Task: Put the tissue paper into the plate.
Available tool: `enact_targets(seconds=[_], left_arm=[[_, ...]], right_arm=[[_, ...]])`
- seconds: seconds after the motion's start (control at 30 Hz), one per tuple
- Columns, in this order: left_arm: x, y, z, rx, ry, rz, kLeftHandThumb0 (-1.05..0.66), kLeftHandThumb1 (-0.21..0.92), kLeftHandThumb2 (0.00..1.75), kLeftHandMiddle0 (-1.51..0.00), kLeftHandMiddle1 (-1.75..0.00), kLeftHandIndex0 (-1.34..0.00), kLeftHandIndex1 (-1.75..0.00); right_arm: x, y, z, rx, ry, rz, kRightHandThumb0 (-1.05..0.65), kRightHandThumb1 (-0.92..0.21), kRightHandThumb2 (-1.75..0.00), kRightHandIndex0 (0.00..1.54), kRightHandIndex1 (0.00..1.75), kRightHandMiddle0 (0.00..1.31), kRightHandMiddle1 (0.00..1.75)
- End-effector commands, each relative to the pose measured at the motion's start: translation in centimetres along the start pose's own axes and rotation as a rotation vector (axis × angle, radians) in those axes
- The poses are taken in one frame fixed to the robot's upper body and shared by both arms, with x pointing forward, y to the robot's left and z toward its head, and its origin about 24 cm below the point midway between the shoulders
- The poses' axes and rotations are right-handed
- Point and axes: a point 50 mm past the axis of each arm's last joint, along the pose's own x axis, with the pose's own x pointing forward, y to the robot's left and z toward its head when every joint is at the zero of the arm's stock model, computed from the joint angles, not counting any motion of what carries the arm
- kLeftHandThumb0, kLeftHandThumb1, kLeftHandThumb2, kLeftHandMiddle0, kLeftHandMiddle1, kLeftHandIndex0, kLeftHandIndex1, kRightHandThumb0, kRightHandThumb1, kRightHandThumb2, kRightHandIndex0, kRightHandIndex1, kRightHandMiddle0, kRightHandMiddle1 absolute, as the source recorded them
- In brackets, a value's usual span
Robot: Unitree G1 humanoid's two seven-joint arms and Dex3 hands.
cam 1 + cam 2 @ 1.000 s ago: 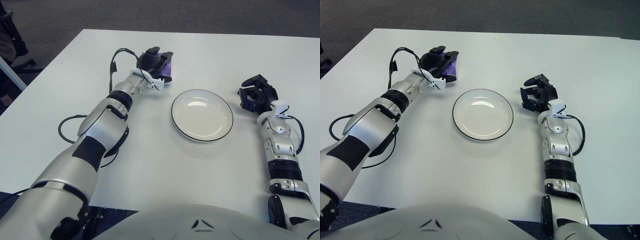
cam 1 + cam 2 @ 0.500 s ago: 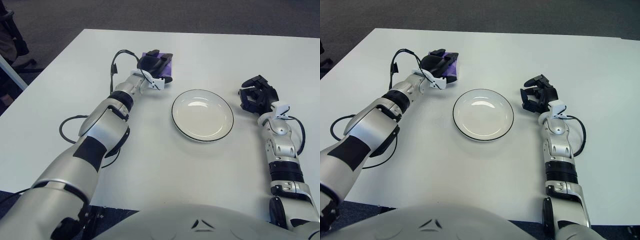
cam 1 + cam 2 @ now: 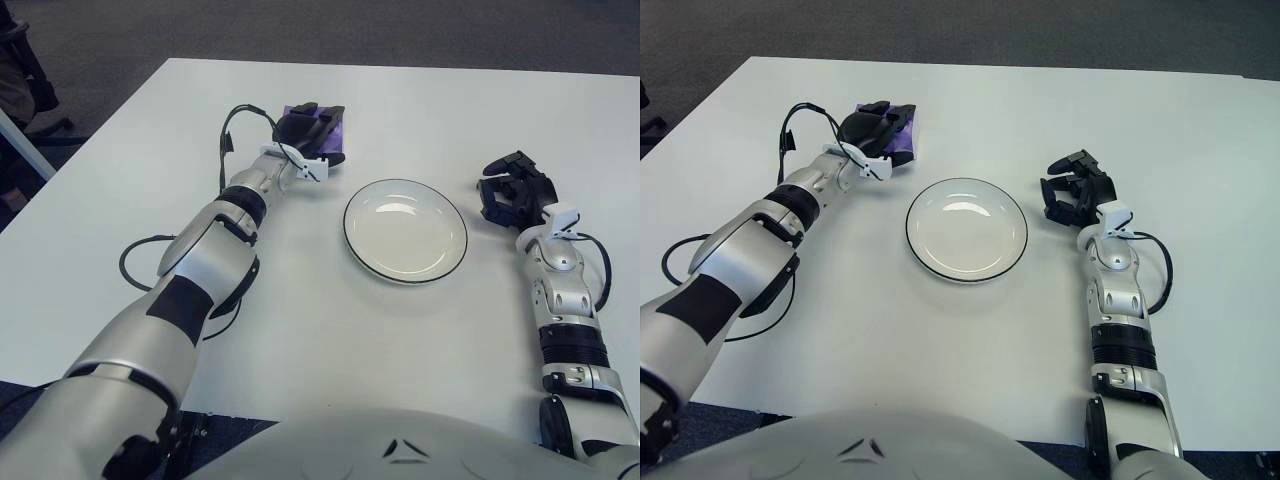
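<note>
The tissue paper is a small purple pack (image 3: 336, 137) lying on the white table, up and left of the plate. My left hand (image 3: 305, 128) reaches far forward and rests on top of the pack, its dark fingers curled over it, so only the pack's purple edges show; both also show in the right eye view, hand (image 3: 872, 125) and pack (image 3: 906, 142). The plate (image 3: 405, 281) is white with a dark rim, empty, at the table's middle. My right hand (image 3: 510, 190) is parked on the table just right of the plate, fingers relaxed and holding nothing.
A black cable (image 3: 228, 140) loops off my left wrist above the table. The table's far edge (image 3: 400, 66) runs just behind the pack. Dark carpet lies beyond it.
My left hand has drawn back very slightly and settled down over the pack, its fingers closing on it. The pack, the plate and my right hand have not moved.
</note>
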Motion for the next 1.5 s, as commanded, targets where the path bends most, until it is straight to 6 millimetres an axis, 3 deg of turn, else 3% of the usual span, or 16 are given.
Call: enact_targets(seconds=[0.0, 0.03, 0.1, 0.13, 0.2, 0.23, 0.3, 0.43, 0.73, 1.17, 1.47], left_arm=[[-1.0, -1.1, -0.8, -0.089, 0.034, 0.007, -0.82, 0.92, 0.72, -0.73, -0.35, -0.56, -0.17], [-1.2, -1.3, -0.8, -0.111, 0.035, 0.020, -0.80, 0.92, 0.71, -0.70, -0.48, -0.57, -0.19], [-1.5, -1.5, -1.0, -0.136, 0.035, 0.035, -0.72, 0.92, 0.64, -0.58, -0.94, -0.53, -0.47], [-1.6, -1.6, -1.0, -0.145, 0.033, 0.042, -0.70, 0.92, 0.63, -0.56, -1.04, -0.52, -0.57], [-1.8, -1.6, -1.1, -0.153, 0.029, 0.049, -0.60, 0.92, 0.61, -0.52, -1.36, -0.45, -1.00], [-1.8, -1.6, -1.1, -0.157, 0.025, 0.052, -0.59, 0.92, 0.61, -0.51, -1.41, -0.43, -1.06], [-2.0, -1.7, -1.1, -0.166, 0.013, 0.058, -0.52, 0.92, 0.62, -0.53, -1.60, -0.40, -1.40], [-2.3, -1.7, -1.2, -0.173, -0.006, 0.071, -0.44, 0.92, 0.62, -0.61, -1.71, -0.44, -1.67], [-3.4, -1.9, -1.2, -0.186, -0.085, 0.175, -0.36, 0.92, 0.55, -0.86, -1.75, -0.54, -1.74], [-3.4, -1.0, -0.6, -0.169, -0.177, 0.245, -0.33, 0.92, 0.51, -0.92, -1.75, -0.63, -1.75], [-3.2, 1.1, 0.2, -0.198, -0.306, 0.372, -0.33, 0.92, 0.50, -0.94, -1.75, -0.64, -1.75]], right_arm=[[-3.0, 0.1, -5.6, -0.006, 0.266, 0.008, -0.01, -0.50, -0.94, 0.66, 1.47, 0.41, 1.55], [-3.0, 0.1, -5.6, -0.006, 0.267, 0.010, -0.01, -0.50, -0.94, 0.66, 1.47, 0.41, 1.55], [-3.0, 0.1, -5.6, -0.005, 0.268, 0.013, -0.01, -0.50, -0.94, 0.66, 1.47, 0.41, 1.55], [-3.0, 0.1, -5.6, -0.005, 0.269, 0.015, -0.01, -0.50, -0.94, 0.66, 1.47, 0.41, 1.55], [-3.0, 0.1, -5.6, -0.005, 0.270, 0.017, -0.01, -0.50, -0.94, 0.66, 1.47, 0.41, 1.54], [-2.9, 0.1, -5.6, -0.005, 0.270, 0.019, -0.01, -0.50, -0.94, 0.66, 1.47, 0.41, 1.54], [-2.9, 0.1, -5.6, -0.006, 0.271, 0.023, -0.01, -0.50, -0.94, 0.66, 1.47, 0.41, 1.54], [-2.9, 0.1, -5.6, -0.008, 0.271, 0.031, -0.01, -0.50, -0.94, 0.66, 1.48, 0.41, 1.54], [-2.9, 0.0, -5.7, -0.020, 0.274, 0.070, -0.01, -0.52, -0.91, 0.65, 1.47, 0.40, 1.52], [-3.0, -0.1, -5.7, -0.034, 0.276, 0.129, -0.01, -0.58, -0.82, 0.64, 1.47, 0.41, 1.46], [-3.0, -0.1, -5.7, -0.040, 0.275, 0.148, -0.01, -0.60, -0.79, 0.63, 1.48, 0.40, 1.45]])
